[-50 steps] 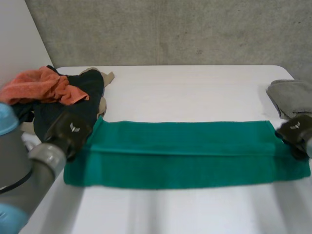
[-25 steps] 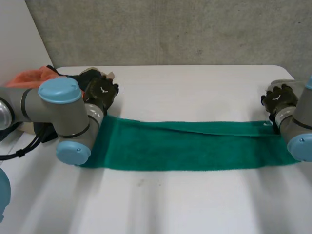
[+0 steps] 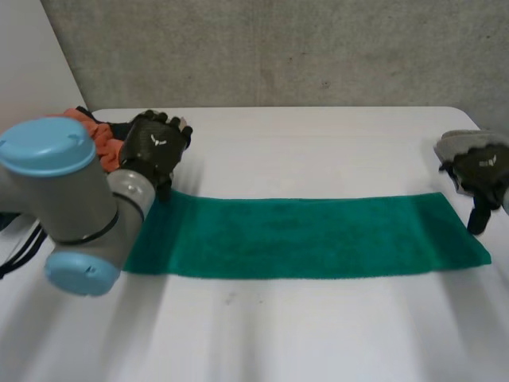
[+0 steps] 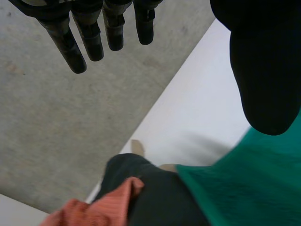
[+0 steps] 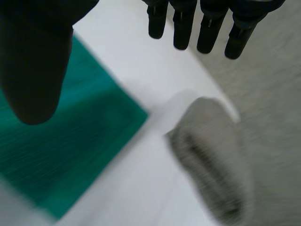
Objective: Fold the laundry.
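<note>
At the far left of the frame, a grey joint of the left arm (image 3: 67,191) with its light-blue cap covers the towel's left end. Just behind it, at the upper left of the white table (image 3: 318,135), lies a pile of laundry: an orange cloth (image 3: 83,117) on a black garment (image 3: 113,129).

The left hand (image 3: 155,145) hangs over the edge of this pile, by the far left corner of the green towel (image 3: 302,236). In the left wrist view its fingers (image 4: 89,37) are straight and slightly apart, and the thumb (image 4: 263,70) stands well away from them, so the hand holds nothing. Below the thumb the green towel (image 4: 254,183) meets the black garment (image 4: 155,188). The orange cloth (image 4: 101,207) lies on that garment, on the side away from the towel.

The towel lies flat as 1 long strip across the middle of the frame, running from hand to hand.

At the right edge, the right hand (image 3: 482,169) hovers at the towel's far right corner, partly in front of a folded grey cloth (image 3: 455,147). The right wrist view shows its fingers (image 5: 181,28) straight and side by side with small gaps. The thumb (image 5: 33,61) is apart from them, over the green towel (image 5: 61,146), and grips nothing. The grey cloth (image 5: 211,155) lies on bare table just beside the towel's corner, not touching it.
</note>
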Controlling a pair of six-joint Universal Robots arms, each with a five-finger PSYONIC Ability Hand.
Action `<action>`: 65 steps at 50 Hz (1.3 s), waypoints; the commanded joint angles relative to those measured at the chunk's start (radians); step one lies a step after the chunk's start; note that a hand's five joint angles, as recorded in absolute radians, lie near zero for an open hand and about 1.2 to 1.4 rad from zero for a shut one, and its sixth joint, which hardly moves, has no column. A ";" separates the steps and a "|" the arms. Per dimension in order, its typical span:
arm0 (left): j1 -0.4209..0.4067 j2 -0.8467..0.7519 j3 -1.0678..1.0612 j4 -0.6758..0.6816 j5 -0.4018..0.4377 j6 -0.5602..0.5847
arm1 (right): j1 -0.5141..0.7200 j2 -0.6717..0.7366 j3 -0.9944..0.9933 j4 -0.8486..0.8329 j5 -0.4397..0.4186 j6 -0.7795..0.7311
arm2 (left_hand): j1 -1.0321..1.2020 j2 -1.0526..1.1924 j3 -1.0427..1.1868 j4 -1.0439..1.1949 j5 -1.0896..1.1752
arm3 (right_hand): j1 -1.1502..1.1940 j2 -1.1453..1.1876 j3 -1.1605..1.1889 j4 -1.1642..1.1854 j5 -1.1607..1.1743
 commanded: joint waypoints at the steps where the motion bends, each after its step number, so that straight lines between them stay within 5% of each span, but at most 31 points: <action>1: -0.001 0.050 -0.114 0.018 0.062 -0.083 | -0.115 -0.010 0.172 -0.058 -0.145 -0.004 | -0.017 -0.036 -0.036 -0.028 -0.049 | 0.119 0.102 0.101 0.105 0.098; 9: 0.002 0.047 -0.144 0.058 0.065 -0.083 | -0.149 0.020 0.267 -0.251 -0.176 -0.004 | -0.017 -0.036 -0.036 -0.028 -0.049 | 0.183 0.166 0.165 0.169 0.163; 13: 0.000 0.045 -0.145 0.064 0.065 -0.083 | -0.152 0.080 0.262 -0.310 -0.165 -0.007 | -0.017 -0.036 -0.036 -0.028 -0.049 | 0.813 0.796 0.795 0.799 0.793; 14: 0.000 0.045 -0.145 0.066 0.065 -0.084 | -0.158 0.089 0.258 -0.325 -0.160 -0.012 | -0.017 -0.036 -0.036 -0.028 -0.049 | 1.130 1.113 1.113 1.117 1.110; 28: 0.011 0.100 -0.185 0.066 0.068 -0.084 | -0.373 0.060 0.236 -0.338 -0.165 -0.111 | -0.017 -0.036 -0.036 -0.028 -0.049 | 1.133 1.116 1.116 1.120 1.113; 30: 0.013 0.109 -0.191 0.066 0.068 -0.084 | -0.376 0.054 0.256 -0.327 -0.205 -0.141 | -0.017 -0.036 -0.036 -0.028 -0.049 | 0.330 0.313 0.313 0.317 0.310; 32: 0.013 0.114 -0.199 0.066 0.068 -0.086 | -0.376 0.045 0.268 -0.312 -0.251 -0.142 | -0.017 -0.036 -0.036 -0.028 -0.049 | 0.026 0.008 0.008 0.012 0.005; 37: 0.011 0.125 -0.214 0.066 0.069 -0.088 | -0.370 0.026 0.291 -0.261 -0.384 -0.093 | -0.017 -0.036 -0.036 -0.028 -0.049 | 0.057 0.040 0.039 0.043 0.037; 50: 0.008 0.126 -0.219 0.066 0.069 -0.107 | -0.310 0.075 0.291 -0.264 -0.412 -0.062 | -0.017 -0.036 -0.036 -0.028 -0.049 | 0.236 0.219 0.218 0.222 0.216; 55: 0.007 0.125 -0.220 0.066 0.069 -0.107 | -0.274 0.129 0.276 -0.296 -0.404 -0.072 | -0.017 -0.036 -0.036 -0.028 -0.049 | 0.453 0.436 0.435 0.439 0.433; 58: 0.007 0.123 -0.220 0.067 0.069 -0.107 | -0.267 0.146 0.265 -0.330 -0.395 -0.073 | -0.017 -0.036 -0.036 -0.028 -0.049 | 0.807 0.790 0.790 0.794 0.787; 59: 0.007 0.123 -0.222 0.067 0.069 -0.107 | -0.272 0.158 0.258 -0.342 -0.380 -0.072 | -0.017 -0.036 -0.036 -0.028 -0.049 | 1.130 1.113 1.113 1.117 1.110; 65: 0.011 0.128 -0.234 0.078 0.069 -0.107 | -0.275 0.143 0.268 -0.481 -0.239 -0.067 | -0.017 -0.036 -0.036 -0.028 -0.049 | 1.133 1.116 1.116 1.120 1.113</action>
